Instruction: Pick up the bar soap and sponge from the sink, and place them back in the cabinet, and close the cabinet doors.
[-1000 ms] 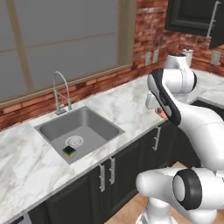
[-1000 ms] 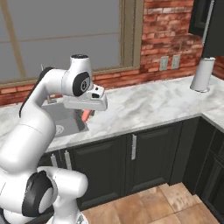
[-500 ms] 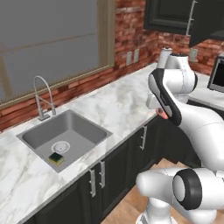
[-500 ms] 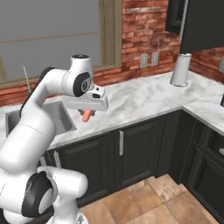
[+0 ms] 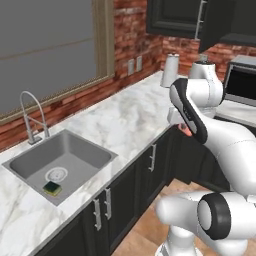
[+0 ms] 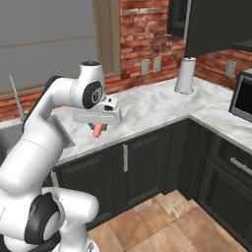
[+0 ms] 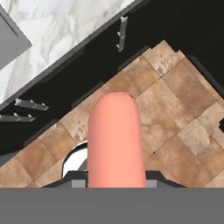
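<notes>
Bar soap (image 6: 99, 130) sits clamped in my gripper (image 6: 100, 127), clear of the sink (image 5: 75, 149). Sponge (image 5: 52, 188) lies in the basin; cabinet doors (image 6: 216, 24) hang open on the right.

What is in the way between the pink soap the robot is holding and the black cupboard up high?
Nothing visible blocks it. The gripper holds the salmon-pink bar soap over the tiled floor in front of the white marble counter. The dark wall cabinet hangs above the white paper-towel roll, open air between.

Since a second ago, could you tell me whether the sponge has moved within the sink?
No. The sponge lies just in front of the drain as before; only the camera shifted with the base.
</notes>
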Robot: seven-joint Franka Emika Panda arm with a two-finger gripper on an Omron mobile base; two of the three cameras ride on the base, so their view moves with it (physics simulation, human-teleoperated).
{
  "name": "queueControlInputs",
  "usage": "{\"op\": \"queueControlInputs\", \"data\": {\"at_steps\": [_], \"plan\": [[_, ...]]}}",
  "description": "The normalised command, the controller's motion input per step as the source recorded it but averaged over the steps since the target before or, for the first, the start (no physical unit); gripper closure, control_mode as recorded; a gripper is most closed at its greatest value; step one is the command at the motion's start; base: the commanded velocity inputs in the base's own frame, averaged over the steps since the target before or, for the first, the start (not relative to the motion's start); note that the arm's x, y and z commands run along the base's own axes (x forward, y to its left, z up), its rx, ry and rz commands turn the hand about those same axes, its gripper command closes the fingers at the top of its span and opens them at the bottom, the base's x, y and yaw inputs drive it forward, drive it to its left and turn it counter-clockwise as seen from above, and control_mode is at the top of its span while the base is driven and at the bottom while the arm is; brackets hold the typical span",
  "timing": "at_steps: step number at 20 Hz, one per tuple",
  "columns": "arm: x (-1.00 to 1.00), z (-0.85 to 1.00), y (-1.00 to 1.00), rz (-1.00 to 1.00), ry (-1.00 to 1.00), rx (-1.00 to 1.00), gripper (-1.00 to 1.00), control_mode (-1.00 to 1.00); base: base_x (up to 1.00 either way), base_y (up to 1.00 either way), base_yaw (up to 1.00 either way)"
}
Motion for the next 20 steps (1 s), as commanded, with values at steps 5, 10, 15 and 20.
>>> {"op": "queueControlInputs", "data": {"at_steps": [5,10,15,20], "plan": [[0.00,0.00,0.00,0.00,0.00,0.00,1.00,1.00,-0.09,-0.26,-0.19],[0.00,0.00,0.00,0.00,0.00,0.00,1.00,1.00,0.00,0.00,-0.31],[0.00,0.00,0.00,0.00,0.00,0.00,1.00,1.00,0.00,-0.06,-0.26],[0.00,0.00,0.00,0.00,0.00,0.00,1.00,1.00,0.00,-0.02,-0.27]]}}
